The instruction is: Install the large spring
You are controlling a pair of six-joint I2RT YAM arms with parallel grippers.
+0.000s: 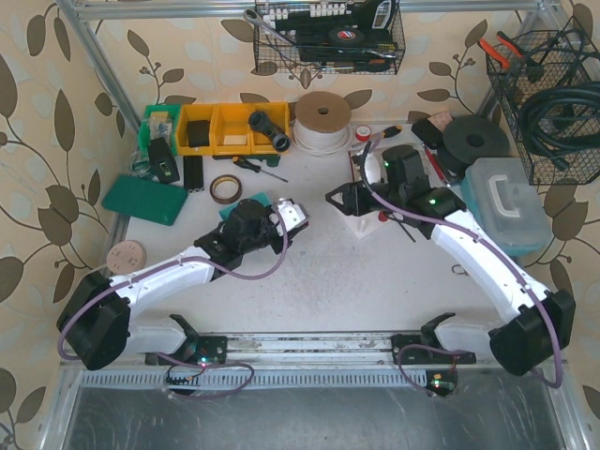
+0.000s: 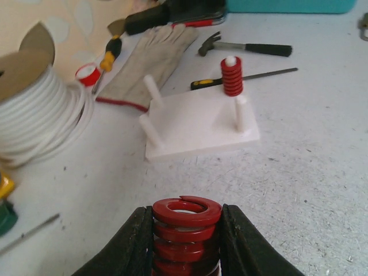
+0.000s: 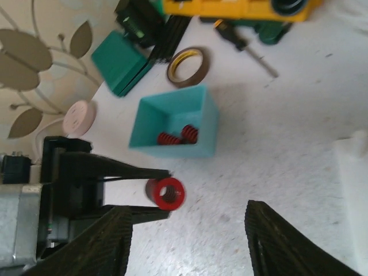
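Note:
My left gripper [image 2: 186, 241] is shut on the large red spring [image 2: 186, 221], gripping it by its sides with its open end up, above the table. Ahead stands the white peg board [image 2: 201, 123] with several white pegs; a smaller red spring [image 2: 232, 77] sits on the far right peg. In the top view my left gripper [image 1: 296, 218] is just left of the board [image 1: 364, 226]. My right gripper [image 3: 190, 241] is open and empty, beside the board [image 3: 352, 172], and looks toward the held spring [image 3: 167, 192].
A teal box [image 3: 178, 123] holding two small red springs lies behind the left gripper. A white cord spool [image 2: 34, 115], glove [image 2: 149, 63], hammer [image 2: 241, 46] and screwdrivers lie beyond the board. Yellow bins [image 1: 220, 127] and tape roll [image 1: 225, 188] sit at the back left.

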